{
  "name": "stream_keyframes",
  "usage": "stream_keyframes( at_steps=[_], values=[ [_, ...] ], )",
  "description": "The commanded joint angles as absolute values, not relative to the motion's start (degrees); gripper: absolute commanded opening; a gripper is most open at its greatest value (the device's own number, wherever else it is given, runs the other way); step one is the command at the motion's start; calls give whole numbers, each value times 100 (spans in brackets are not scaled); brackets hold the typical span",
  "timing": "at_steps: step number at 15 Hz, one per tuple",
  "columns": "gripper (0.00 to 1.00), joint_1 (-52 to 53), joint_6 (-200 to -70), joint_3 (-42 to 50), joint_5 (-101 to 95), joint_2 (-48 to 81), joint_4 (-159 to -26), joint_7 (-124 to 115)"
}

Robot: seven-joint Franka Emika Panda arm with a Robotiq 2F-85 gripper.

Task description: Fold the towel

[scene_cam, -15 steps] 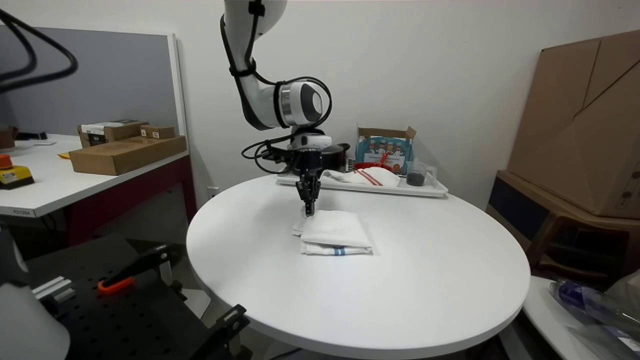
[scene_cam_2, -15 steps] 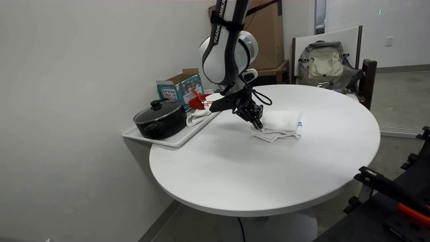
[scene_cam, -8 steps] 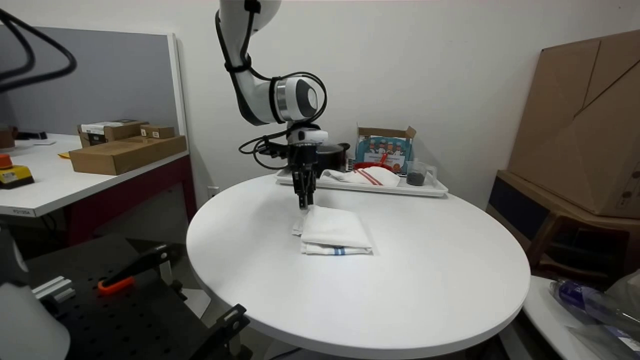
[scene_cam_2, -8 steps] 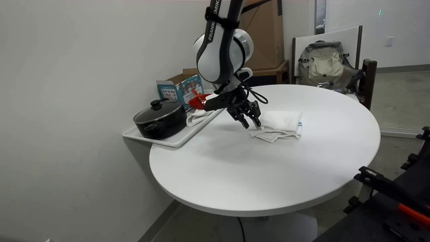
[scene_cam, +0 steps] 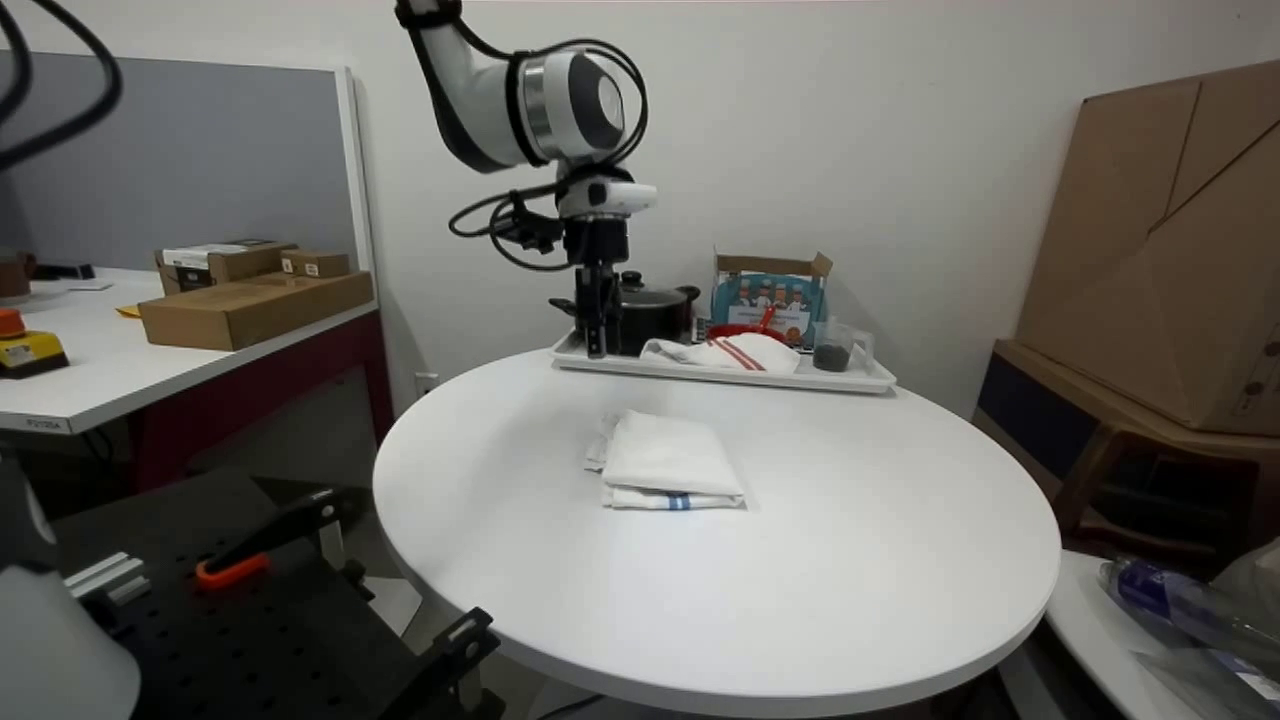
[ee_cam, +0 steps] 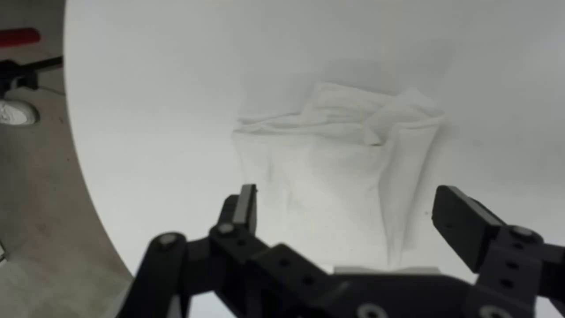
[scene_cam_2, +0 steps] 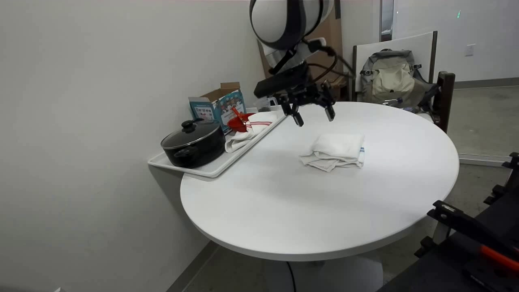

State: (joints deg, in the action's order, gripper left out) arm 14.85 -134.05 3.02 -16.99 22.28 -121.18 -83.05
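I see the gripper (scene_cam_2: 315,118) hanging above the table (scene_cam_2: 284,211) with its 2 fingers (scene_cam_2: 330,114) spread apart and nothing between them, presumably so that the towel (scene_cam_2: 339,147), which lies folded on this table, does not get dragged loose.

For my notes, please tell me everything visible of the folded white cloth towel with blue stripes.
The folded white cloth towel lies on the round white tabletop, a roughly rectangular stack of layers. Its blue stripes show on a lower layer at one edge; along another side, wrinkled layers stick out unevenly. Only the tabletop touches it; the open black two-fingered gripper is apart.
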Motion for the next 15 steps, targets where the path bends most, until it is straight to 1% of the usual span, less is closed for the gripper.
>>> stream_keyframes(
  at_steps=[1,7,9,11,15],
  values=[
    [100,1132,-12989,237,-1898,915,-13240,-7005],
    [100,497,-11861,207,-2589,-720,-14020,-4914],
    [100,339,-11728,127,-2824,-1216,-14176,-4326],
    [100,210,-11756,32,-3040,-1614,-14309,-3813],
    [100,-28,-12298,-58,-3408,-2147,-14568,-2888]
  ],
)
